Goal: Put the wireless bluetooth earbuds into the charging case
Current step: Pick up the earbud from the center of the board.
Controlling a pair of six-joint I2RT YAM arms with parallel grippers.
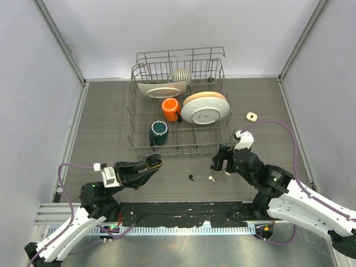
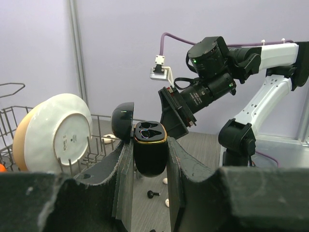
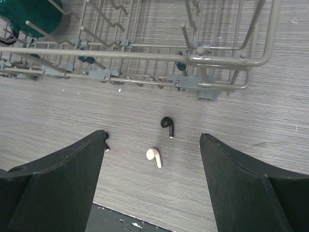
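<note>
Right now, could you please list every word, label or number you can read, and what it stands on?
None can be read.
Small dark stamp under the white plate: too small to read.
Pale marks on the right arm's black wrist housing: too blurred to read.

Grey table (image 1: 100, 122): dish rack (image 1: 129, 119) at back; black earbud (image 1: 191, 177), cream earbud (image 1: 211, 178) just before it; small cream object (image 1: 252, 116) right.

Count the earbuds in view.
4, all loose on the table in front of the dish rack: black earbud, cream earbud, second black earbud nearer the rack, second cream earbud farthest right. More could be hidden.
</note>
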